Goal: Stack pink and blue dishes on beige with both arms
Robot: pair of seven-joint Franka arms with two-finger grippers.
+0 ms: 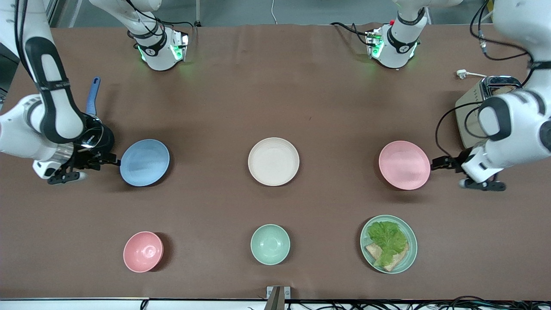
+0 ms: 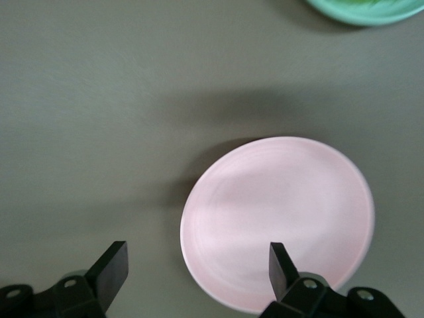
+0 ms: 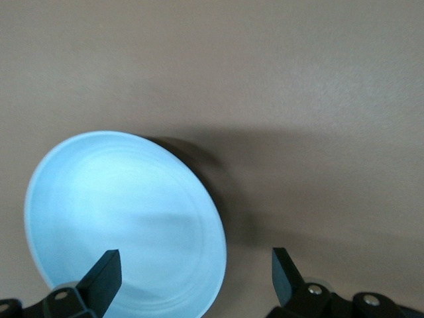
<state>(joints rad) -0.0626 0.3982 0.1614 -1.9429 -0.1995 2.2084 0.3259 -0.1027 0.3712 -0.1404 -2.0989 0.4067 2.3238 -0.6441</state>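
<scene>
The light blue plate (image 1: 144, 162) lies toward the right arm's end of the table, the beige plate (image 1: 273, 161) in the middle, and the pale pink plate (image 1: 404, 165) toward the left arm's end. My right gripper (image 1: 111, 162) is open at the blue plate's outer rim. In the right wrist view one finger (image 3: 105, 275) is over the blue plate (image 3: 126, 212) and the other over bare cloth. My left gripper (image 1: 437, 163) is open at the pink plate's outer rim. Its fingers (image 2: 281, 265) straddle the edge of the pink plate (image 2: 278, 218).
Nearer the camera stand a pink bowl (image 1: 143, 251), a mint-green bowl (image 1: 270, 244) and a mint-green plate (image 1: 408, 254) with lettuce and bread. A toaster (image 1: 480, 105) sits by the left arm. A blue-handled pan (image 1: 92, 97) lies under the right arm.
</scene>
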